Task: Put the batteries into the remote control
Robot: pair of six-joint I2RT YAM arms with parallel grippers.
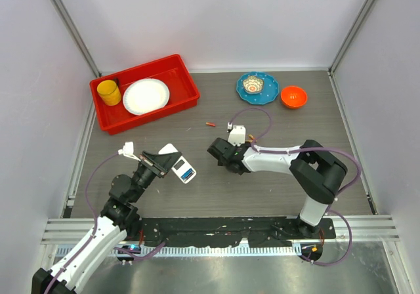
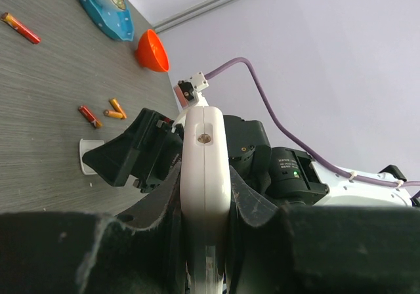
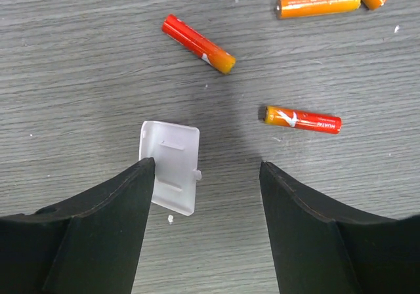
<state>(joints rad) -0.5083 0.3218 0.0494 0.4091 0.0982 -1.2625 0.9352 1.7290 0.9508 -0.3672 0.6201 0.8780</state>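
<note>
The left arm's fingers (image 2: 205, 199) gripped the remote control (image 2: 205, 156) edge-on. The right arm's fingers (image 3: 207, 172) hung open and empty over the worktop (image 3: 79, 58), nearer the batteries (image 3: 199, 43). The nearest battery (image 3: 303, 119) lay just ahead, rightward, its long axis parallel to the line between fingertips. Only the right wrist view showed this; the top view showed one battery (image 1: 210, 123) farther off and another partly hidden beside the right arm.

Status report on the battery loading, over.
Left pincer shut on small white rectangular remote control. Right pincer open above loose orange-red cylinder batteries on the table. Small white square plastic cover lies partly beneath it.
</note>
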